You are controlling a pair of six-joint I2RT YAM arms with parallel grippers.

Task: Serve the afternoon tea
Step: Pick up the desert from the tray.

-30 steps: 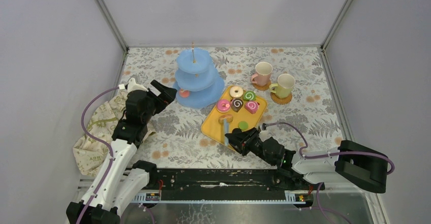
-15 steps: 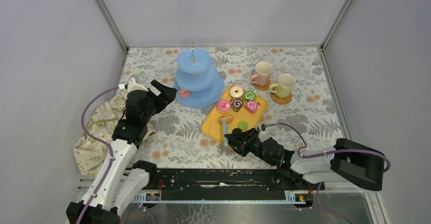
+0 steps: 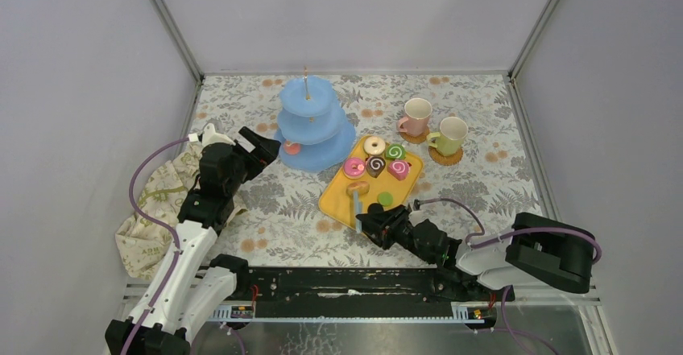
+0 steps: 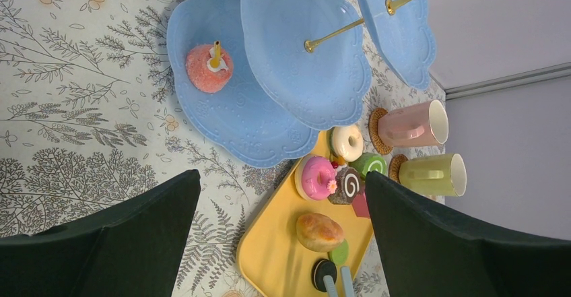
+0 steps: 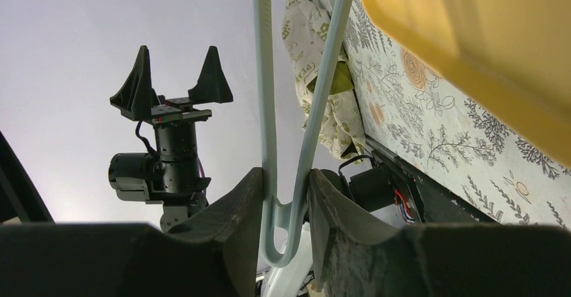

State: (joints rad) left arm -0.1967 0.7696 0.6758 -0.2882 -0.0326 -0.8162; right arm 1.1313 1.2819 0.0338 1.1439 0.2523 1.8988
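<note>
At yellow tray's (image 3: 332, 200) near edge: right gripper (image 5: 284, 179) clamping pale-blue tongs (image 5: 266, 75) at bend, tips held in air above tray. Likely step: moving pastries onto three-tier stand (image 3: 310, 121); pink pastry (image 4: 209, 68) sitting on bottom tier. Next move needing tongs straddling pastry, then squeezing. Left gripper (image 3: 266, 147) hovering, jaws wide apart.

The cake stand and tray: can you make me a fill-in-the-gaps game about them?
The fuzzy pastry sits on the stand's ____ tier.
The right gripper pinches the light-____ tongs.
The left gripper is wide ____.
The pink doughnut lies on the ____ tray.
Missing words: bottom, blue, open, yellow.
</note>
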